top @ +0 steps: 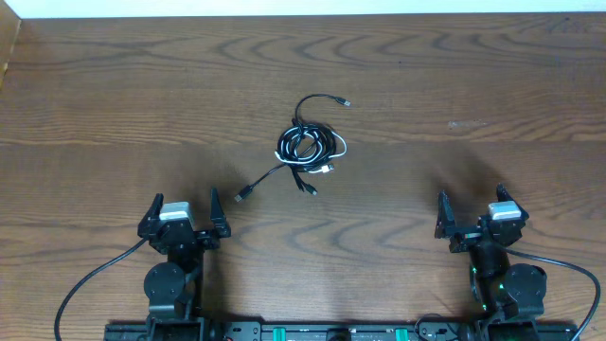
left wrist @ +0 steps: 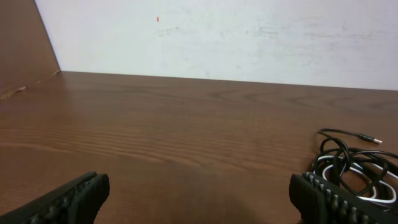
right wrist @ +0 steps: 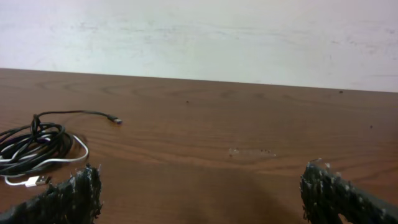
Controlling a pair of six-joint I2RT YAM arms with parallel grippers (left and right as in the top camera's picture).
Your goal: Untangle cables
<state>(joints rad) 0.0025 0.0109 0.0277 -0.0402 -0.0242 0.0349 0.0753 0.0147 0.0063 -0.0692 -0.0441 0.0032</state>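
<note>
Opening step: left tool and right tool both spread wide, cables bundled untouched mid-table, so a reach-in pinch looks due.

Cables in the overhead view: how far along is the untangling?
Nothing looks done: the cables lie in one tangled coil, black and white looped together. Nothing is in hand: the left hand and right hand sit open, apart from it. All the separating is left.

Robot lab: wood table, white wall
</note>
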